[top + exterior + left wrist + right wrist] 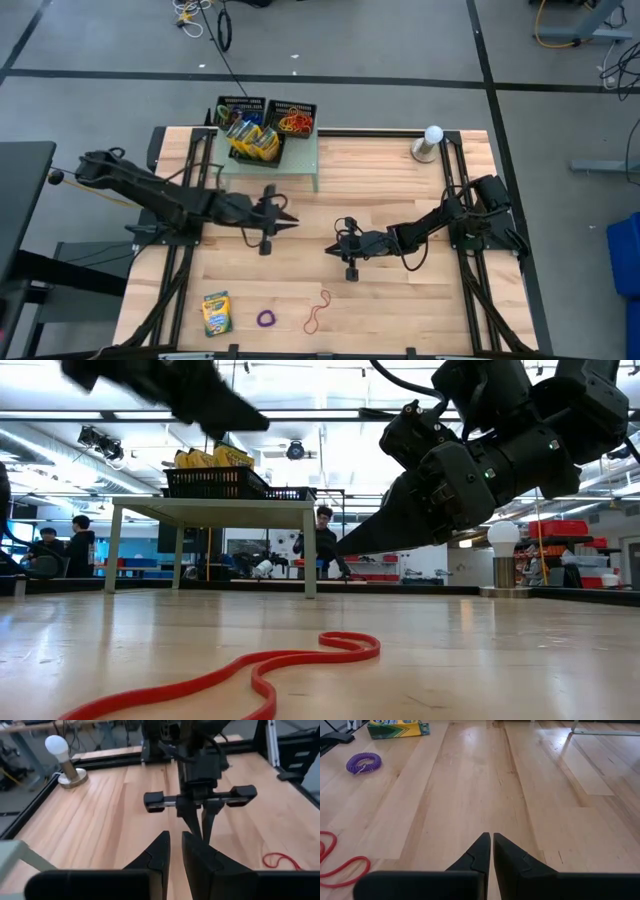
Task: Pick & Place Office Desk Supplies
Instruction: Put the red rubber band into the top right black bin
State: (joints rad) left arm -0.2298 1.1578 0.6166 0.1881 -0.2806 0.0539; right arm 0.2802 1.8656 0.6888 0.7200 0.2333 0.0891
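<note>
Nearest the low camera, a red rubber band [250, 665] lies in loose curves on the wooden table [380, 180], by the near edge; from above it sits right of a purple loop [267, 319] and a crayon box [216, 313], the three spaced apart in a row.

Largest items: the table, then a small pale-green stand [300, 160] at its far edge. Three black mesh trays [240, 104] rest on the stand, two at the back and one in front. The front tray holds more yellow crayon boxes [252, 140], piled and spilling over its near rim; the right tray holds a tangle of red, orange and yellow rubber bands [294, 124].

Both arms hang over the middle of the table, pointing at each other. The left gripper [175, 851] is just in front of the stand; its fingers are nearly pressed together with only a narrow gap and nothing between them. The right gripper [491, 847] is opposite and slightly nearer the front edge, fingers likewise almost touching and empty. Neither touches any supply.

Smaller items: a white light bulb on a grey base [430, 142] stands at the far right corner of the table. Beyond the table, seated people [60, 545] show in the room.
</note>
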